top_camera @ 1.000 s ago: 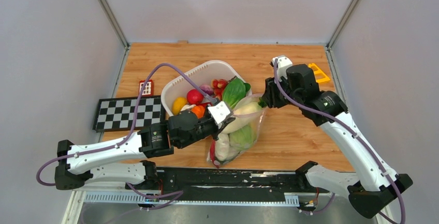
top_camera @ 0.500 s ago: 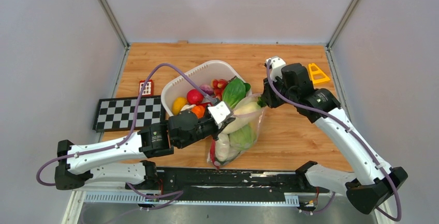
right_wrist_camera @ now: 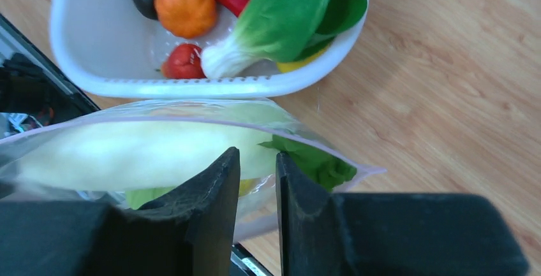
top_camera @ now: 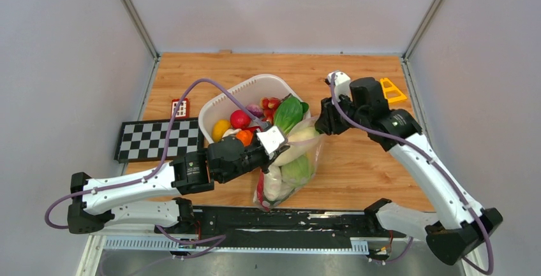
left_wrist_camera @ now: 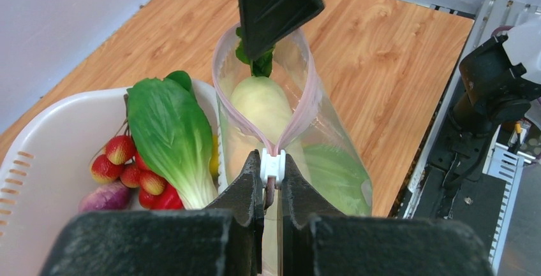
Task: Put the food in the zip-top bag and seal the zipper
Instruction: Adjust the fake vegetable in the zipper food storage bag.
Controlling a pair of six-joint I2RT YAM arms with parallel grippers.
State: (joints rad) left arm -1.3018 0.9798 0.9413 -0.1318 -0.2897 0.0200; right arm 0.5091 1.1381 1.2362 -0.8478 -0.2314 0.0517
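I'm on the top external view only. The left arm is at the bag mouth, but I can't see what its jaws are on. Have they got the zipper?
Observer: Yes. The left wrist view shows the left jaws shut on the small white clip where the two sides of the pink zipper meet. Beyond it, the mouth of the zip-top bag gapes open.
Operator: And the right jaws?
Observer: The right wrist view shows them slightly apart, with the bag's rim in line with the gap. They are not clamped on it.
Operator: Anything in the zipper's way?
Observer: A green leafy piece sits at the far corner of the mouth, close against the pink strip.
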